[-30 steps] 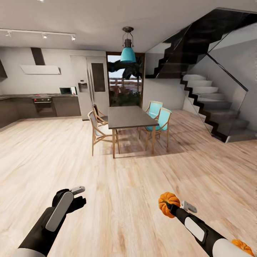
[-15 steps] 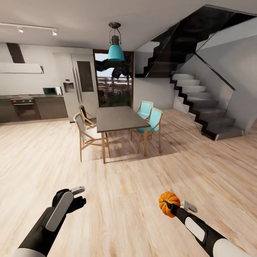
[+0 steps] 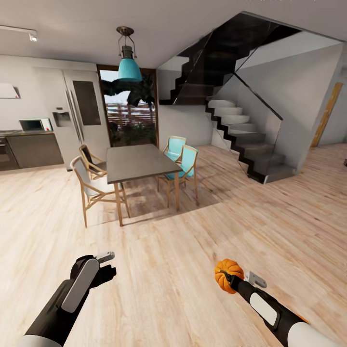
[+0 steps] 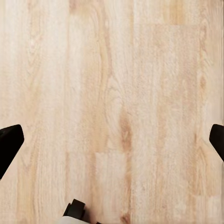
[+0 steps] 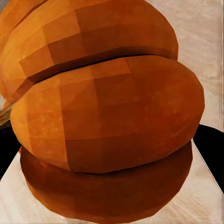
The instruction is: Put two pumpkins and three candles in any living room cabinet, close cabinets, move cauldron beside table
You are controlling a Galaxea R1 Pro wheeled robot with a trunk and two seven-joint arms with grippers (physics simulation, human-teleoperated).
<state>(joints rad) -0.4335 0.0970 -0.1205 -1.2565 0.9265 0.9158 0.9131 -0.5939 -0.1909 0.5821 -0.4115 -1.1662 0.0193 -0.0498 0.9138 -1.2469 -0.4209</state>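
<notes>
**A:** whole head view had swung right over the last second: dark dining table point(image 3: 137, 163) slid left, more of the staircase point(image 3: 241, 140) showed. Both arms sat the same, so I'd guess the base was turning, hunting for the cabinet

**B:** yep. Right gripper point(image 3: 230, 279) was clamped on the small bright-orange ribbed pumpkin point(image 3: 227, 273); its wrist view added the ribs point(image 5: 107, 116) pressed up close. Left gripper point(image 3: 107, 265) was spread wide, holding nothing, pale wooden floor point(image 4: 112, 93) beneath it

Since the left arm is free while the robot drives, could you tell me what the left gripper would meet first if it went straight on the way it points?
Most likely the wooden floor: the left wrist view looks along the open left gripper at bare planks, nothing between.
</notes>
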